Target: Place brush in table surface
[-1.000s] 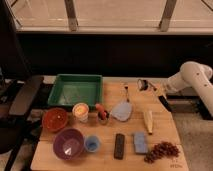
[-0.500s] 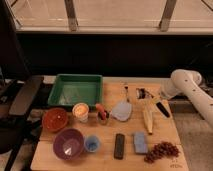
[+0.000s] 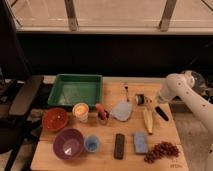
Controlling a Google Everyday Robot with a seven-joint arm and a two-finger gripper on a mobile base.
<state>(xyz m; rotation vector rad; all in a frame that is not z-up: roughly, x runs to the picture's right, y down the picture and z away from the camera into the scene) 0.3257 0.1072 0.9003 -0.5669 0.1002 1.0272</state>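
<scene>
The gripper [image 3: 153, 101] sits at three o'clock low over the table surface [image 3: 165, 132], touching the brush [image 3: 150, 104]; I cannot tell its fingers.

My gripper [image 3: 152, 101] sits low over the table surface [image 3: 165, 132] near its right edge, by the brush [image 3: 149, 104], whose round head [image 3: 139, 99] points left and black handle runs toward the edge. The green tray [image 3: 76, 90] occupies the far left corner.
</scene>
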